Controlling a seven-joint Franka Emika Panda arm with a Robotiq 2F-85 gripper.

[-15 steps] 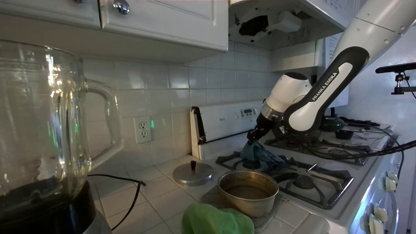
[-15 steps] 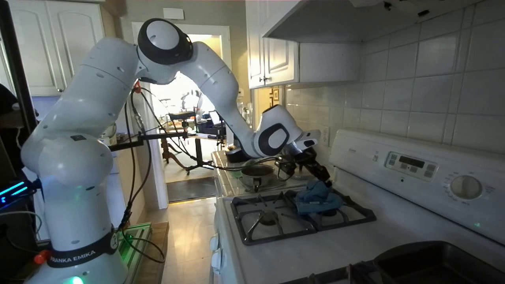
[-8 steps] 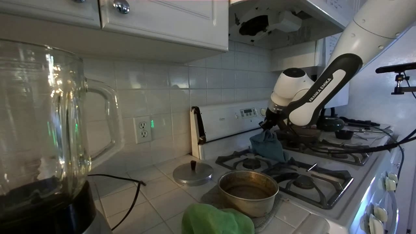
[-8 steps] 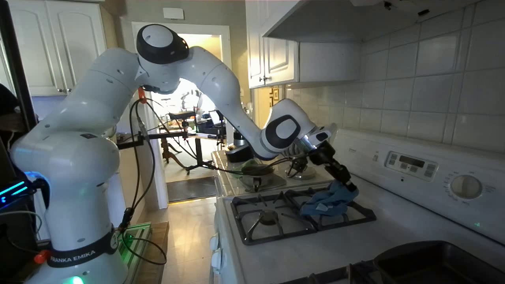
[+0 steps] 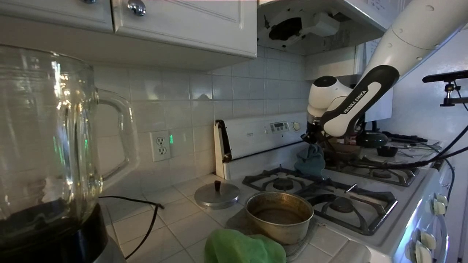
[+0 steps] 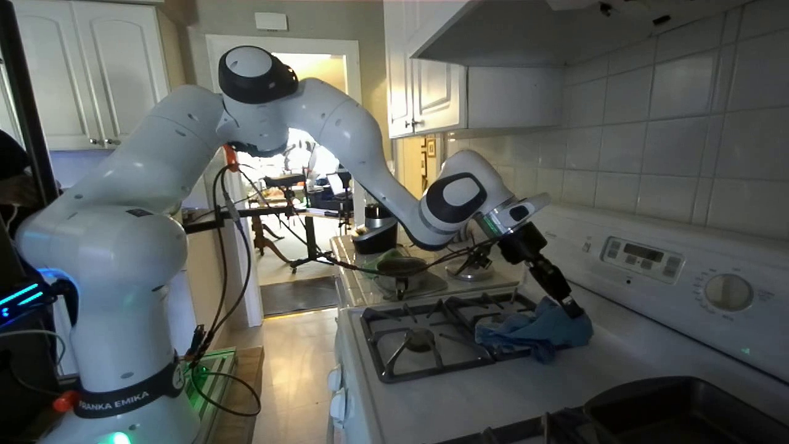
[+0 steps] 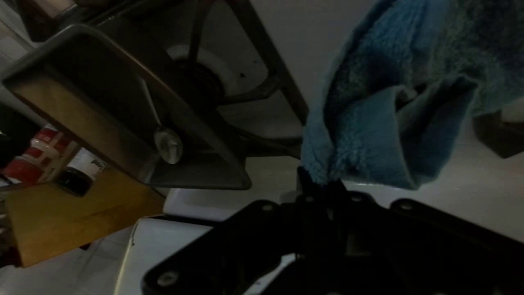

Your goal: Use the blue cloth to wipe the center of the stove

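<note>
The blue cloth [image 6: 548, 330] is bunched and hangs from my gripper [image 6: 572, 307]. In an exterior view it lies across the rear edge of a black burner grate [image 6: 431, 345] and overhangs the white middle of the stove [image 6: 524, 382]. It also shows below the gripper [image 5: 308, 138] as a hanging blue cloth [image 5: 310, 160]. In the wrist view the fingertips [image 7: 321, 184] are closed on one corner of the cloth [image 7: 368, 135], and the rest spreads away from them. I cannot tell whether its lowest folds touch the white surface.
A dark pan [image 6: 684, 407] stands on the other grate; in the wrist view this pan [image 7: 200, 168] holds a spoon [image 7: 168, 145]. The stove's back panel [image 6: 641, 265] rises close behind the gripper. A pot [image 5: 279, 219], lid [image 5: 216, 197] and green cloth [image 5: 243, 248] sit on the tiled counter.
My gripper has carried the blue cloth from over the rear burner of one grate toward the stove's middle. The cloth first rose and spread, then came down past the grate's edge.
</note>
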